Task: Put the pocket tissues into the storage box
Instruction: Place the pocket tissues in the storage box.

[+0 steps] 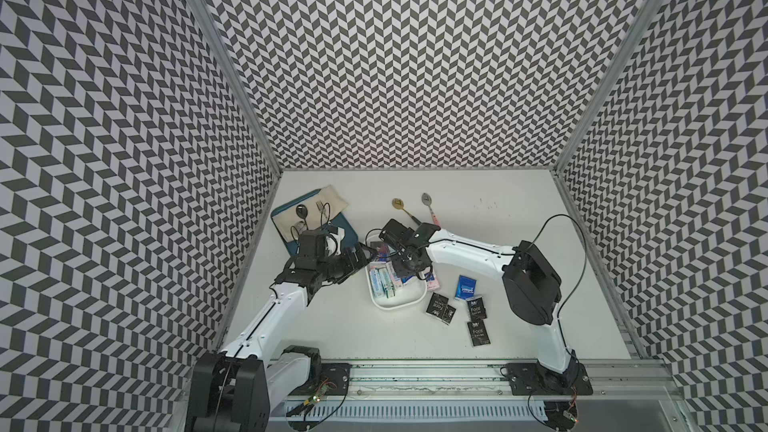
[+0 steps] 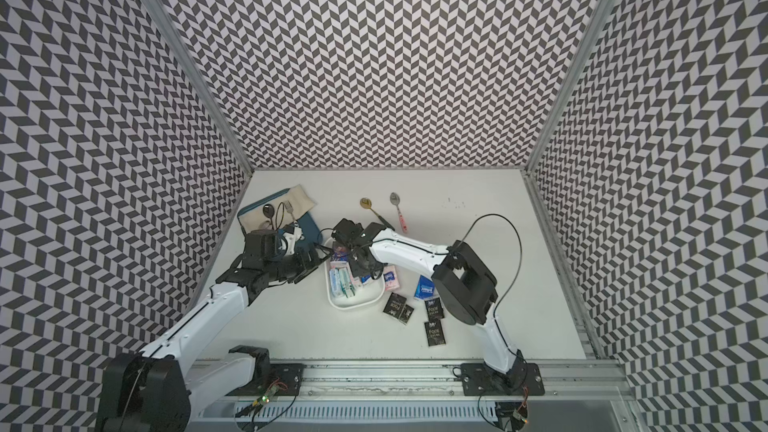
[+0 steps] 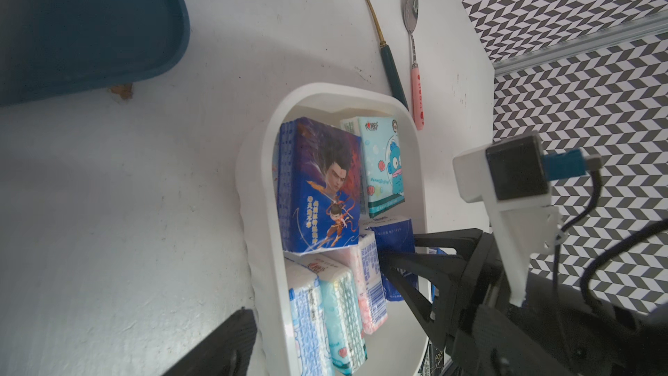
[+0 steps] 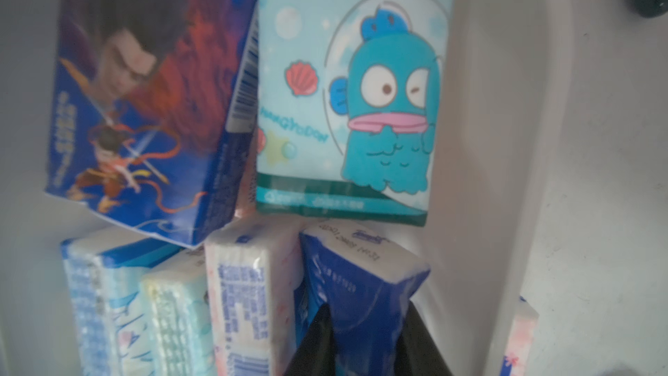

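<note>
Right gripper: fingers pinch blue packet, standing on edge along the length of the box, by its right wall. Left gripper: just left of box, fully open.

"Face" on black pocket tissues

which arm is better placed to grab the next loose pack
Right. The right claw holds a dark blue packet in the storage box, and the loose pink packet, blue packet and black packets lie on its side.
</note>
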Robot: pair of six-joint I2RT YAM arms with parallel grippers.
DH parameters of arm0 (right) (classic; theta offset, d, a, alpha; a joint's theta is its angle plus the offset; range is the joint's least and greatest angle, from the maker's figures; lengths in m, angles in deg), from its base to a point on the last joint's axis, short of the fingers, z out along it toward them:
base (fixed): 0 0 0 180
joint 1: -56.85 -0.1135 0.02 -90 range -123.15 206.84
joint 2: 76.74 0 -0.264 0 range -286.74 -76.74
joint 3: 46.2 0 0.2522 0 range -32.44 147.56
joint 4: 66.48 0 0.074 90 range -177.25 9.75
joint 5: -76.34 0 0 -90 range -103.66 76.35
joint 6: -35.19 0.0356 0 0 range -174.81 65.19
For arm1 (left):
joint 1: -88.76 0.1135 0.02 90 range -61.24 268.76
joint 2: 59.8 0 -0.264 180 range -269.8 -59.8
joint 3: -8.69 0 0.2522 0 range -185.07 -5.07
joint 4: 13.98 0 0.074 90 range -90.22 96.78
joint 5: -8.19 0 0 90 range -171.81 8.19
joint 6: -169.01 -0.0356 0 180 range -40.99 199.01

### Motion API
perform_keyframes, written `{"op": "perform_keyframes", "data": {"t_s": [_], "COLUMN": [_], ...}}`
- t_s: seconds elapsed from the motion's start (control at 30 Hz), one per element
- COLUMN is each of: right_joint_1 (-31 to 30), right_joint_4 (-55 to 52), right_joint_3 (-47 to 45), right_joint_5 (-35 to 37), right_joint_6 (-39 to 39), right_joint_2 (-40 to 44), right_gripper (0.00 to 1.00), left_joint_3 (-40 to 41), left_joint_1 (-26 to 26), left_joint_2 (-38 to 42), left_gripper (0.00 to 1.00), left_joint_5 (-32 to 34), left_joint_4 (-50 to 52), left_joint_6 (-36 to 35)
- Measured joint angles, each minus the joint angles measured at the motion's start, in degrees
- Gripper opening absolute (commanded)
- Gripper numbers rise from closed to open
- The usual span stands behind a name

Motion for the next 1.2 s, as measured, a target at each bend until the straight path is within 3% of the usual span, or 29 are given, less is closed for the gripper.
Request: {"op": "perform_keyframes", "data": {"t_s": [0.27, 0.6, 0.93, 1.2], "right_joint_1": [0.11, 1.79, 6.47, 9.73], "right_joint_4": [1.33, 4.50, 13.05, 13.66], "right_joint_3": [0.00, -3.43, -10.16, -15.34], "right_joint_5": [-2.67, -6.73, -14.95, -14.36], "right_joint_6": [0.37, 2.23, 5.01, 4.24], "right_joint_2": [0.02, 3.54, 14.78, 18.01], "right_gripper": [0.48, 0.50, 0.49, 0.49], "left_joint_3": [0.02, 0.11, 0.11, 0.11], "left_joint_1": [0.00, 0.00, 0.00, 0.00], "left_joint_2": [0.35, 0.74, 0.74, 0.74], "left_gripper": [1.00, 1.00, 1.00, 1.00], "left_joint_5": [0.00, 0.00, 0.02, 0.04], "left_joint_4": [0.02, 0.02, 0.02, 0.07], "left_joint_6": [0.00, 0.02, 0.04, -0.09]}}
